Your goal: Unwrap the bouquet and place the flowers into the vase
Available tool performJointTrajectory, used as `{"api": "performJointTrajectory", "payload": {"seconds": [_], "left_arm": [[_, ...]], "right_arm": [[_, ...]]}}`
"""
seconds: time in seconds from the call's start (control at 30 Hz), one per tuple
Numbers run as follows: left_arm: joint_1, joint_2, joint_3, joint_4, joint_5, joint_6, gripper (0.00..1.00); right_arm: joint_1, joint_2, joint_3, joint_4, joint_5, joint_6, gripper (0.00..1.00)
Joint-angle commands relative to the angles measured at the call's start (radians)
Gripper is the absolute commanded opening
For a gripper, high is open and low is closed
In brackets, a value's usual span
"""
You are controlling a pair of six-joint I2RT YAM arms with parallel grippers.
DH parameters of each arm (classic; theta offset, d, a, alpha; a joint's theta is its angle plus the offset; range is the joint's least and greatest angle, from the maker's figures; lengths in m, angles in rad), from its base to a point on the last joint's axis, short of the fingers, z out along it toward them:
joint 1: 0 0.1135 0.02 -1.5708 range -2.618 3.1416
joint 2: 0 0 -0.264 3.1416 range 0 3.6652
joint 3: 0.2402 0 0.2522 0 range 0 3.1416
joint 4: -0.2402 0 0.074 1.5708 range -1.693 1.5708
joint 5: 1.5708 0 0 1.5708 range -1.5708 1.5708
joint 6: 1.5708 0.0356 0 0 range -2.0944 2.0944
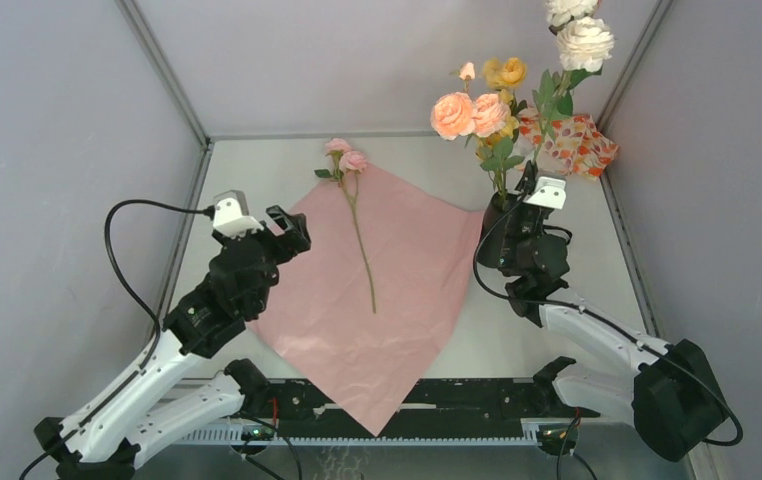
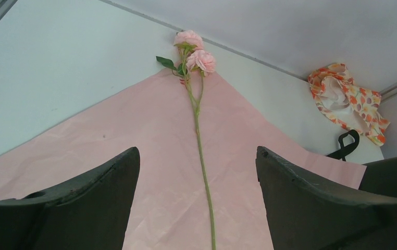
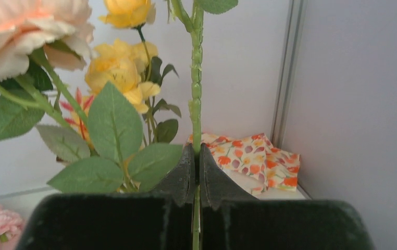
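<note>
The bouquet is unwrapped. Its pink paper lies flat on the table with one pink rose stem along its middle. My left gripper hovers open over the paper's left side, the stem lying below and between its fingers. Peach and yellow flowers stand in the black vase, which my right arm mostly hides. My right gripper is shut on the green stem of the cream roses, upright above the vase.
An orange-and-white floral cloth bundle lies in the back right corner behind the vase. Grey walls close in the table on the left, back and right. The right wall stands close beside my right gripper.
</note>
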Motion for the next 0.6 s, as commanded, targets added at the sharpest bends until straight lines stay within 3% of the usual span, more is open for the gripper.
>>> {"api": "performJointTrajectory", "payload": {"seconds": [0.0, 0.43, 0.57], "left_arm": [[0.0, 0.006, -0.009, 0.045, 0.018, -0.017, 0.86], [0.0, 0.026, -0.014, 0.053, 0.03, -0.024, 0.86], [0.001, 0.032, -0.014, 0.055, 0.034, -0.025, 0.86]], "right_arm": [[0.022, -0.001, -0.02, 0.005, 0.028, 0.077, 0.0], [0.045, -0.04, -0.052, -0.176, 0.051, 0.203, 0.04], [0.045, -0.056, -0.052, -0.206, 0.046, 0.217, 0.19]]}}
